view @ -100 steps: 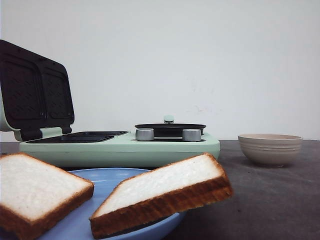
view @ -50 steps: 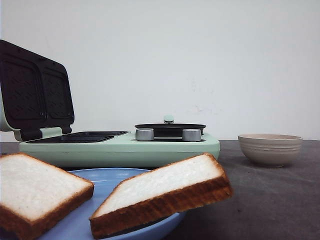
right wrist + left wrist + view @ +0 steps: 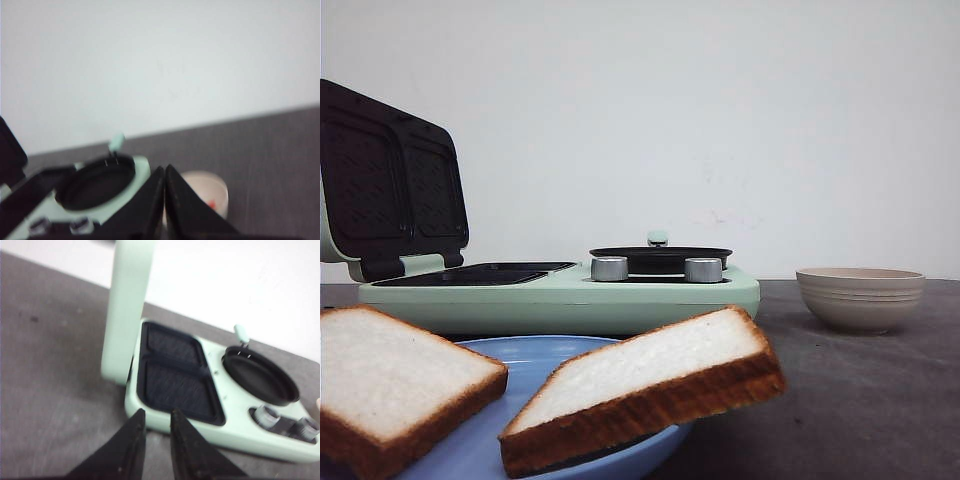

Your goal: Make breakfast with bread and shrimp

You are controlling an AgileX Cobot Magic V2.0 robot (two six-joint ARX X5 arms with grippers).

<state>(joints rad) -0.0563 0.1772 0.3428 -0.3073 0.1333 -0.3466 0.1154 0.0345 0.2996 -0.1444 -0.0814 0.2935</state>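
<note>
Two square white bread slices [image 3: 640, 385] with brown crusts lie on a blue plate [image 3: 535, 358], front of tabletop. Left pincer [image 3: 156, 421] slightly parted, empty; right pincer [image 3: 164, 175] pressed together short of the beige ribbed bowl [image 3: 216, 192] holding an orange-pink shrimp [image 3: 212, 204].

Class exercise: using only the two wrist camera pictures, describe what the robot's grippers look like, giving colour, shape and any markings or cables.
Both grippers show only their fingers. The left gripper has two black fingers, broad at the base and tapering to rounded tips. The right gripper has two black, wedge-shaped fingers tapering to points. Their surfaces look plain and matte; no markings, cables or arm links are in view.
</note>
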